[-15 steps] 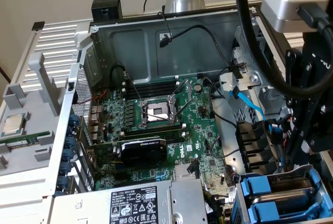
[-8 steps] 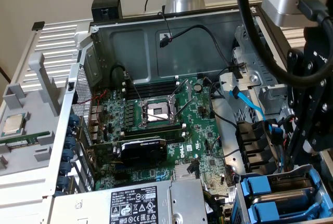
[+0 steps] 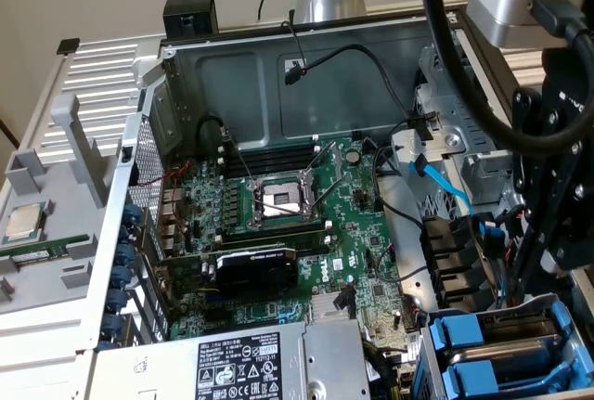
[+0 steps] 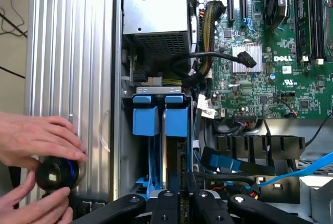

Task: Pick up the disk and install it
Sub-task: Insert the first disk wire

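Note:
Two disks in blue plastic carriers [image 3: 461,337] sit side by side in the drive cage [image 3: 566,312] at the case's near corner, on the exterior view's right. Their grey metal bodies [image 3: 524,326] run back into the cage. In the wrist view the same blue carrier handles [image 4: 145,117] face me, with a blue frame edge [image 4: 154,161] running toward my fingers. My gripper [image 4: 184,203] hangs just over this cage, its black fingers [image 4: 167,203] close together with nothing visible between them. In the exterior view the gripper [image 3: 546,270] is right above the cage.
A person's hands [image 4: 36,141] hold a small round black object [image 4: 54,172] on the ribbed metal table beside the case. The green motherboard [image 3: 278,233], a grey power supply [image 3: 251,363], black cables and a blue cable [image 3: 445,187] fill the case. A processor chip [image 3: 23,222] lies outside.

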Robot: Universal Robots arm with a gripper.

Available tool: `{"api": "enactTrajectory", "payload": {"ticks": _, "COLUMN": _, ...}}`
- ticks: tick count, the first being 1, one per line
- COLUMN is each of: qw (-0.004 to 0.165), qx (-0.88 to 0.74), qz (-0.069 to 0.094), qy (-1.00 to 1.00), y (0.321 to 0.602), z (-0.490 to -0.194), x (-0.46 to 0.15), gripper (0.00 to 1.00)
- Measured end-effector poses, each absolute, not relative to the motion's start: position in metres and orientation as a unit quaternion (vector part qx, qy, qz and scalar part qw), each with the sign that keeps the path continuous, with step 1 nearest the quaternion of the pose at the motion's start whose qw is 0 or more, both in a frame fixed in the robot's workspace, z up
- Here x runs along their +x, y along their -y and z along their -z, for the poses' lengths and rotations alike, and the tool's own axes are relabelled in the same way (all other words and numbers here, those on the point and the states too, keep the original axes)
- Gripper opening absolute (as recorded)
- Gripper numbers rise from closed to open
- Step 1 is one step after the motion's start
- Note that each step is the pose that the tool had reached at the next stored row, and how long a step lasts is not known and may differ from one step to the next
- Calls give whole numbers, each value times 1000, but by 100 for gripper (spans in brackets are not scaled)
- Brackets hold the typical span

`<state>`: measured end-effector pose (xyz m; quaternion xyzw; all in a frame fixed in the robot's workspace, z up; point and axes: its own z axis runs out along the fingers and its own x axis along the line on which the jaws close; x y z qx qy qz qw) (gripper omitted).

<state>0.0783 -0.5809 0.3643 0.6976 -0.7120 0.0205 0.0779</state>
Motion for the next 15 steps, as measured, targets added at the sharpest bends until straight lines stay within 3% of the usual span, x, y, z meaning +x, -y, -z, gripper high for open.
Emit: {"api": "enactTrajectory", "payload": {"ticks": 15, "qw": 79, "qx": 676, "qz": -19, "qy": 732, "y": 578, "z": -363, "x": 77, "gripper": 16}}
